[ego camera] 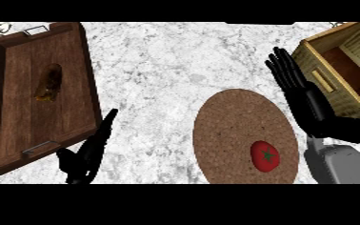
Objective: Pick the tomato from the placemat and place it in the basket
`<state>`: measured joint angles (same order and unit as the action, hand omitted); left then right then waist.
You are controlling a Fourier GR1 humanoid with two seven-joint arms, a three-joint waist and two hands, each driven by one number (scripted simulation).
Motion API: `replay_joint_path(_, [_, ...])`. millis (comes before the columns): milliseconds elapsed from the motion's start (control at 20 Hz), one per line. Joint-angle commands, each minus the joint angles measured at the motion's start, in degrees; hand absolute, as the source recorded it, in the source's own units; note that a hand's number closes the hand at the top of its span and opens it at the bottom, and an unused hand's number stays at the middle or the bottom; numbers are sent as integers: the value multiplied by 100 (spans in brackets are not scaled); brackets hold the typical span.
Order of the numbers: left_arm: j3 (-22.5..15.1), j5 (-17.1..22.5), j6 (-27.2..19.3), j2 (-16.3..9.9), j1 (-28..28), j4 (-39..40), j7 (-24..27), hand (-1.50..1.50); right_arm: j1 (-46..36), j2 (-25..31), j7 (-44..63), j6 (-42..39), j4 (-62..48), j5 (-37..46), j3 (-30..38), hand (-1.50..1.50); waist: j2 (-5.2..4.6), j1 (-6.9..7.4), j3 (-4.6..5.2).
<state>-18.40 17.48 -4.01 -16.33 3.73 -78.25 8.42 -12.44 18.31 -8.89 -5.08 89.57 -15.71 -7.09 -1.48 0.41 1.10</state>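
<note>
A red tomato (265, 156) with a green stem star lies on the near right part of a round brown placemat (232, 124). At the right edge of the view stands a light wooden basket (318, 57), only partly in view. My right hand (299, 88) is open, fingers straight and pointing away from me, between the placemat's right rim and the basket, a little above and right of the tomato and not touching it. My left hand (91, 152) rests open at the lower left, seen edge-on.
A dark wooden tray (70, 76) with metal handles fills the left side and holds a brownish food item (49, 83). The marble counter (162, 66) spreads between tray and placemat.
</note>
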Motion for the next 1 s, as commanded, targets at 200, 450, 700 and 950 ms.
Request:
replay_joint_path(200, [467, -329, -1200, 250, -285, -993, 119, 0, 1005, 344, 216, 519, 897, 8, 622, 150, 306, -230, -118])
replay_joint_path(450, [406, -367, -1389, 341, -389, -1025, 34, 0, 1492, 359, 166, 670, 1748, 1538, -743, -150, 319, -146, -91])
replay_joint_path(700, [238, -451, -1566, 360, -329, -1126, -48, 0, 1970, -218, 928, 2160, 2003, 2552, -847, -150, 321, -207, -78])
replay_joint_path(950, [152, -450, -1757, 399, -154, -1111, -31, 0, 2336, 678, 2133, 2644, 2313, 3887, -153, -150, 350, -393, -27])
